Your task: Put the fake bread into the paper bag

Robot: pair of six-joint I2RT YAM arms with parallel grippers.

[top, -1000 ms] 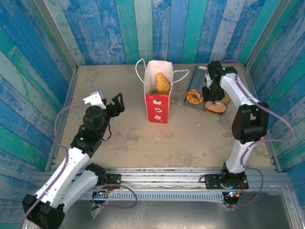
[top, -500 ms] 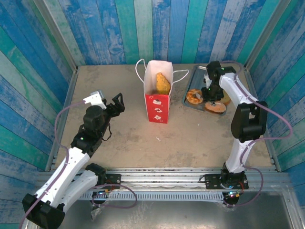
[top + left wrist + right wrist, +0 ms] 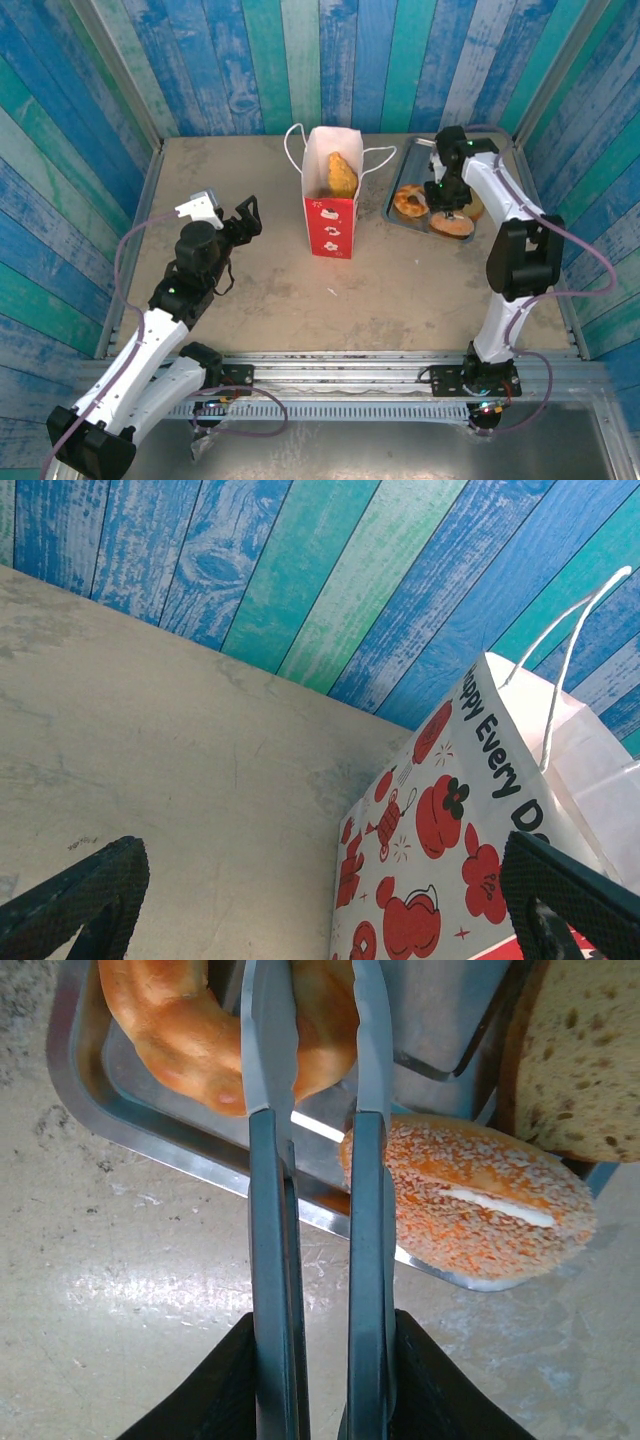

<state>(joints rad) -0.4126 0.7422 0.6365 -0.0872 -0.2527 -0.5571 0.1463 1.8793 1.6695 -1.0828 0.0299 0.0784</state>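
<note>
1. The tall paper bag, white above and red below (image 3: 331,215), stands upright near the table's far edge, about midway along it. Its thin white loop handles stick out on both sides.
2. One golden-brown piece of fake bread (image 3: 341,175) sits in the bag's open mouth.
3. The flat silver metal tray (image 3: 412,165) lies at the table's far right corner, near the bag but apart from it. It carries a glazed golden ring (image 3: 190,1030), a seeded orange bun (image 3: 470,1200) at its rim and a speckled brown slice (image 3: 590,1060).
4. The right gripper (image 3: 320,1360) is clamped on thin metal tongs (image 3: 268,1210), whose arms run close together and almost parallel. Their tips reach the ring and seem to pinch part of it, though the grip is hard to judge.
5. The left gripper (image 3: 246,216) hangs over the table's left part with its jaws wide apart and empty, facing the bag's printed side.
</note>
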